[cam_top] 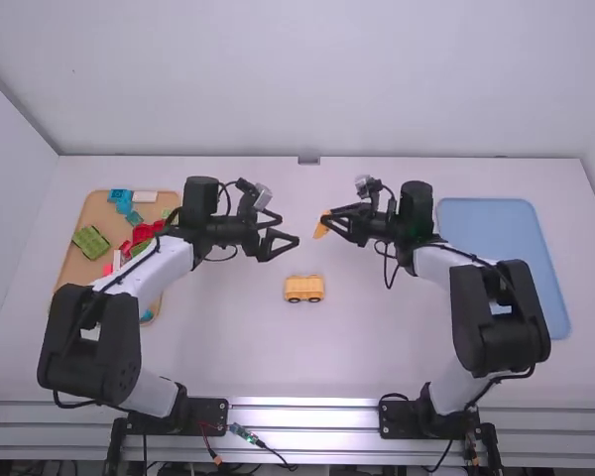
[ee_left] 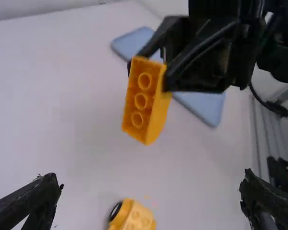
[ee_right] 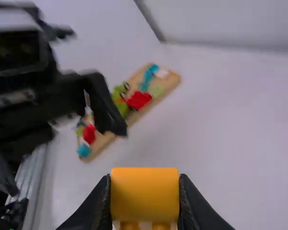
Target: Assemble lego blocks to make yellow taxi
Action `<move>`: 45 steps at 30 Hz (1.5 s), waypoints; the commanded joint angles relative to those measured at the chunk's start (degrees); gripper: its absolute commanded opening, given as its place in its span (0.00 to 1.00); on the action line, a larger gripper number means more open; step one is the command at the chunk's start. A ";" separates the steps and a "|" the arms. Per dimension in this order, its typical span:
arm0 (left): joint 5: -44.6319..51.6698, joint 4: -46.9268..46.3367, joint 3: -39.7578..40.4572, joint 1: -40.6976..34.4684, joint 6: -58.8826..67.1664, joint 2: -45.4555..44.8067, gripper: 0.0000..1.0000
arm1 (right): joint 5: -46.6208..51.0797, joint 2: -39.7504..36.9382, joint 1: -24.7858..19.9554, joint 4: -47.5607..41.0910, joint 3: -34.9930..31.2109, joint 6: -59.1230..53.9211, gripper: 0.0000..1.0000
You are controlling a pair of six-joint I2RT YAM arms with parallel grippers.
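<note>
Yellow car body of toy bricks [cam_top: 304, 289]: upright on the table near the middle, on the near side of both grippers; dark wheels below, round studs on top.
Yellow rectangular plastic brick [cam_top: 320, 231]: raised between the two arms, tilted, well apart from the car body; three round tubes line its hollow underside.
Right gripper, black with two fingers [cam_top: 329, 221]: pinched around the yellow brick, one finger against each side.
Left gripper, black with two fingers [cam_top: 289, 228]: spread wide and holding nothing, facing the right gripper and near the brick.
Tan tray with rounded corners [cam_top: 76, 268]: at the left, partly behind the left arm, carrying green [cam_top: 91, 242], red [cam_top: 144, 232], blue [cam_top: 122, 198] and white blocks [cam_top: 145, 196].
Pale blue rounded tray [cam_top: 496, 238]: at the right, partly behind the right arm.
White table [cam_top: 377, 357]: beneath everything.
</note>
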 commanded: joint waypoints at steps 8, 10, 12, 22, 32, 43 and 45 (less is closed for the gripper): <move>-17.09 -15.47 10.19 0.39 14.29 -0.09 0.99 | 40.96 -6.56 8.57 -56.94 19.78 -34.95 0.00; -19.19 -14.80 10.16 0.28 13.88 -0.11 0.99 | 46.60 -5.81 9.88 -65.44 23.15 -38.25 0.00; -21.44 -14.62 10.16 0.42 13.97 -0.09 0.99 | 52.78 -4.35 11.43 -73.81 26.45 -41.35 0.00; -22.14 -14.95 10.10 1.11 14.53 -0.09 0.99 | 67.67 5.95 16.37 -89.61 29.79 -52.68 0.00; -22.21 -16.41 10.01 1.53 14.58 -0.09 0.99 | 71.89 14.40 20.02 -88.85 29.79 -53.90 0.00; -22.18 -17.64 9.99 2.69 14.56 -0.09 0.99 | 64.35 15.23 21.22 -85.61 25.81 -57.99 0.03; -22.14 -17.68 9.99 2.56 14.56 -0.09 0.99 | 64.43 15.23 21.20 -85.31 25.20 -56.81 0.03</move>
